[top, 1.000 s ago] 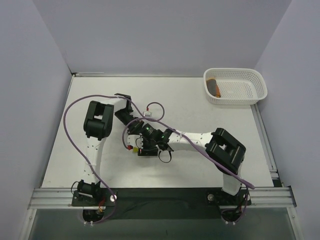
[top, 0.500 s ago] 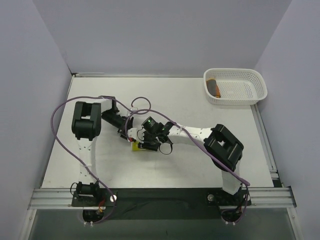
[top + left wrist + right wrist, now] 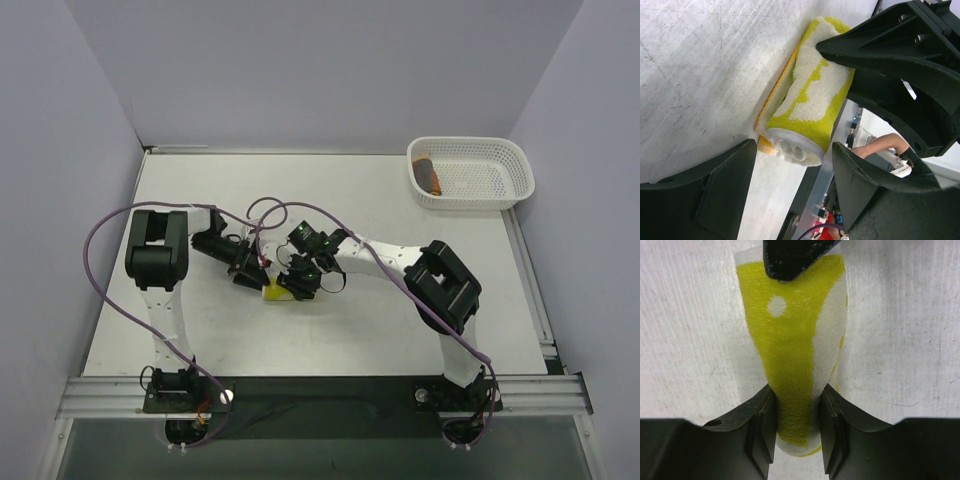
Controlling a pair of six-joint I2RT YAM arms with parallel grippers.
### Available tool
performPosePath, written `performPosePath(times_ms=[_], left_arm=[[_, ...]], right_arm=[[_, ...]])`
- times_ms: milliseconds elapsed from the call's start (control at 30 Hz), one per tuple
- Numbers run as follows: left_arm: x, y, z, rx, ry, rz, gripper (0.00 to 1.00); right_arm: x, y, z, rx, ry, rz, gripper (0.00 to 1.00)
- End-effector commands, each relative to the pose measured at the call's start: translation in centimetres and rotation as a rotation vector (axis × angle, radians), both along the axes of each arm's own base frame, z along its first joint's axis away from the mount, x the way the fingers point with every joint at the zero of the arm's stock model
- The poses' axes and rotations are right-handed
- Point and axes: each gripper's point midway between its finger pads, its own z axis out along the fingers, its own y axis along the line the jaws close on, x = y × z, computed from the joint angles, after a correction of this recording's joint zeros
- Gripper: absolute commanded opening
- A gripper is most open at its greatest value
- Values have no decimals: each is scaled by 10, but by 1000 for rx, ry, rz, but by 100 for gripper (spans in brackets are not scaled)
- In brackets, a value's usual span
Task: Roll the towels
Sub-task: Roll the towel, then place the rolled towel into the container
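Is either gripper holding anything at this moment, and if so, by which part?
The right gripper pinches the rolled yellow towel across its body, near one end. The left gripper is open around the roll's other end, gripping nothing.

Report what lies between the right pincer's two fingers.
The rolled yellow towel sits squeezed inside the right pincer; the right wrist view shows it.

A white plastic mesh basket sits in the far right corner of the pale, scuffed table. Plain lavender walls enclose three sides. An aluminium rail runs along the near edge.
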Motion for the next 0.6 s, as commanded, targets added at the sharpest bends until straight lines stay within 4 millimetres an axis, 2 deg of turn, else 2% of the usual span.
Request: performPosePath(times_ms=[0,100,200,300,333,367,400,433,567], left_arm=[[11,-3,-24,37,-104,-4,73],[5,-10,-26,16,-76,2,69],[1,-16,-31,8,-51,10,59],[4,-19,-33,-11,-28,29,45],[5,-19,-33,-15,-28,33,34],[6,-20,-32,-24,-18,41,29],[7,-21,-32,-29,-12,45,24],[8,-20,-32,-32,-9,51,16],[12,-18,-34,-35,24,80,0]], right_arm=[[-28,-23,-22,-100,185,-36,26],[-27,-24,-25,-104,192,-39,28],[-26,-22,-23,-98,187,-39,29],[-24,-22,-22,-101,174,-38,32],[-23,-22,-20,-99,167,-39,33],[-21,-22,-19,-101,160,-42,35],[-19,-23,-18,-103,153,-48,37],[-18,-22,-15,-99,138,-49,44],[-15,-25,-6,-101,48,-50,57]])
